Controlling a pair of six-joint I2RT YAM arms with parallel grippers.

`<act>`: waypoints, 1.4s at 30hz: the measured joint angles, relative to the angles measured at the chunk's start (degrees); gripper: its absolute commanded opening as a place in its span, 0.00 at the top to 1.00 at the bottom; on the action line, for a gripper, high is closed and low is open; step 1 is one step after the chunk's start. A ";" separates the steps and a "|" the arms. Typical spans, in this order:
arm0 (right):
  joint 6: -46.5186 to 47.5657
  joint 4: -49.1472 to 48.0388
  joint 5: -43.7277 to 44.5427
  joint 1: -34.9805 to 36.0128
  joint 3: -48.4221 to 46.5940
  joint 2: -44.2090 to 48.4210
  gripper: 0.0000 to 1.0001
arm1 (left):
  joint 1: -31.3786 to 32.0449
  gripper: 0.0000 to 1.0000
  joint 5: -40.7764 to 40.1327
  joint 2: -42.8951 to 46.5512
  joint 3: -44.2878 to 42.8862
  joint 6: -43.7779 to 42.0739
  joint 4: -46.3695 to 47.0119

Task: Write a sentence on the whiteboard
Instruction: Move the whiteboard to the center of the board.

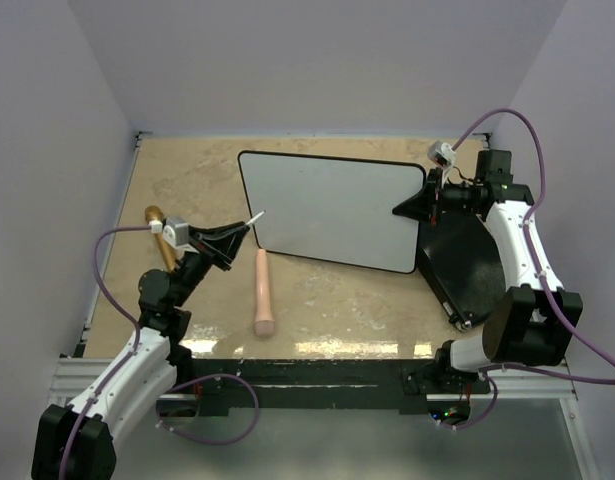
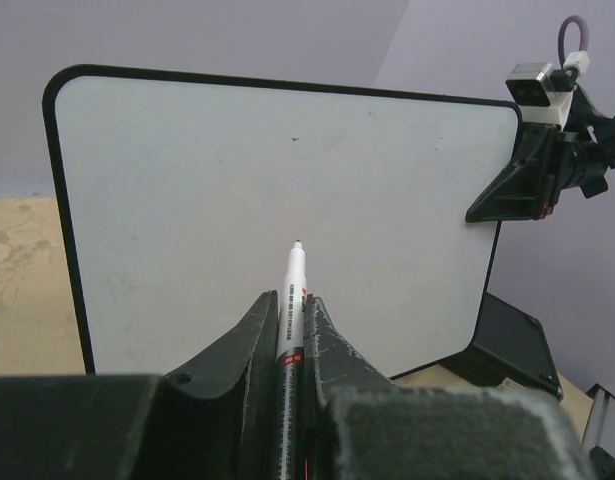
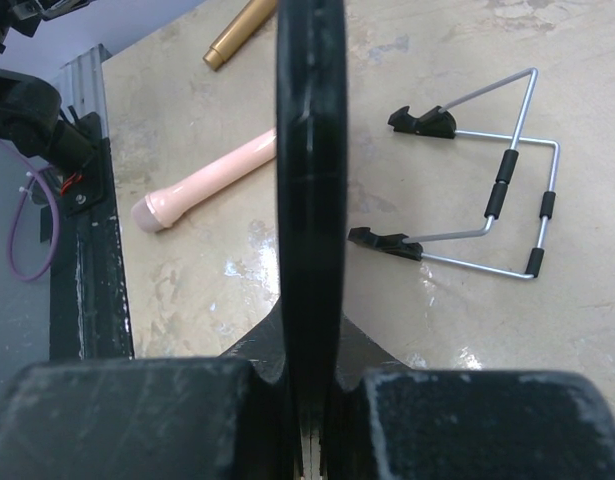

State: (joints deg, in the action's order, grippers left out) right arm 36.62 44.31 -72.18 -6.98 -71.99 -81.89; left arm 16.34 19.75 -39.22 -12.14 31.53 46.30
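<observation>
The whiteboard (image 1: 327, 210) stands tilted up at the middle back of the table, and its face is blank, with no green sentence on it. My right gripper (image 1: 419, 207) is shut on its right edge, seen edge-on as a black rim (image 3: 310, 150) between the jaws (image 3: 312, 330). My left gripper (image 1: 237, 238) is shut on a white marker (image 1: 253, 219), tip pointing at the board's left part. In the left wrist view the marker (image 2: 292, 290) sticks out of the gripper (image 2: 290, 300) towards the board (image 2: 287, 160). I cannot tell whether the tip touches.
A pink cylinder (image 1: 263, 292) lies on the table in front of the board. A gold-brown stick (image 1: 157, 232) lies at the left. A black flat case (image 1: 467, 265) lies under my right arm. A wire stand (image 3: 497, 200) lies behind the board.
</observation>
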 measured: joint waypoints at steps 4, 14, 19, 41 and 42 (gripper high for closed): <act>0.13 0.04 -0.24 -0.07 0.11 0.00 1.00 | -0.72 1.00 -0.76 0.52 1.49 1.07 2.25; 0.52 0.09 -0.48 -0.15 0.26 0.00 1.00 | -3.63 1.00 -2.69 -2.03 3.28 4.00 7.19; 0.87 0.26 -0.61 -0.17 0.28 0.00 1.00 | -5.07 1.00 -2.99 -5.95 3.26 4.35 10.10; 1.84 0.81 -0.68 -0.17 0.28 0.00 1.00 | -6.73 1.00 2.95 -23.23 -1.60 4.87 22.60; 1.86 0.81 -0.70 -0.17 0.28 0.00 1.00 | -6.73 1.00 3.17 -23.56 -1.60 4.87 22.97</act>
State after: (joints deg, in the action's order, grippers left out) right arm 38.48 45.12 -72.88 -7.16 -71.70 -81.89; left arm 9.61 22.92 -62.78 -13.74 36.40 69.28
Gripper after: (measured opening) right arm 0.055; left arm 0.159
